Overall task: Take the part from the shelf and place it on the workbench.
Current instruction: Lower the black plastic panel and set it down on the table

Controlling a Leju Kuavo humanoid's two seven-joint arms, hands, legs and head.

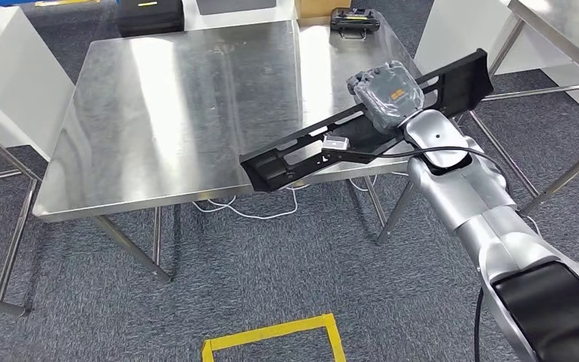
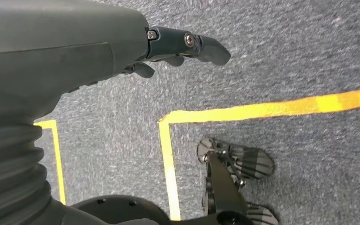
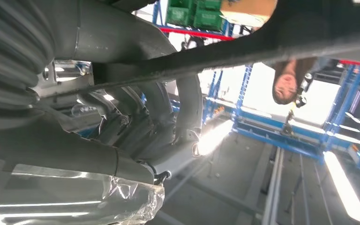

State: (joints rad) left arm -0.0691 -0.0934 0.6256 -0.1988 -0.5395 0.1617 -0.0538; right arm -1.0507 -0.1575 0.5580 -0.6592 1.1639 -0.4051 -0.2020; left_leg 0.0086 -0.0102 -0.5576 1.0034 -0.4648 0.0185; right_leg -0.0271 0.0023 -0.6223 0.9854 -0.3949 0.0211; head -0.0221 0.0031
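Glossy brushed-steel desk [image 1: 166, 113], matt black plastic-looking part [image 1: 294, 154], clear crinkled film over the right hand [image 1: 388, 94], rough grey carpet floor [image 1: 271, 271].

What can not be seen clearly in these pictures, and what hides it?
- Head view: the right hand fingers are hidden under its plastic-wrapped back and the black part.
- Head view: whether the part touches the workbench cannot be told.
- Left wrist view: the left hand palm is hidden by its own cover.

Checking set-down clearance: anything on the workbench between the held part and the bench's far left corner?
Nothing: in the head view the workbench is bare steel from the black part in the right hand to that corner.
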